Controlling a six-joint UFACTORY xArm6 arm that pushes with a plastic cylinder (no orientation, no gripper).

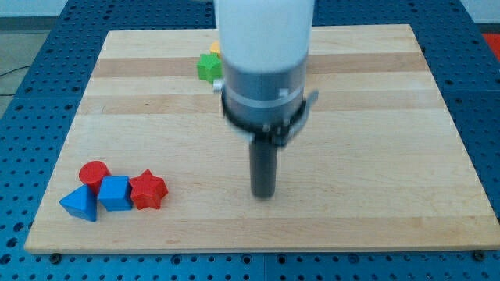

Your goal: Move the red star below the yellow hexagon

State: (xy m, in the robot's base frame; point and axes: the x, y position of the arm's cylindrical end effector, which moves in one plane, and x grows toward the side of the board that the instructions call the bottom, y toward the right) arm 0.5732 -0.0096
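Observation:
The red star [148,190] lies near the board's bottom left corner, touching a blue block [115,193] on its left. The yellow hexagon [215,49] shows only as a small yellow edge near the view's top, mostly hidden behind the arm, just above a green star [208,67]. My tip [264,194] rests on the board in the lower middle, well to the right of the red star and far below the yellow hexagon.
A red cylinder [94,173] and a blue triangular block [80,204] sit left of the blue block in the same cluster. The wooden board [391,156] lies on a blue perforated table. The arm's white body [266,47] hides the board's upper middle.

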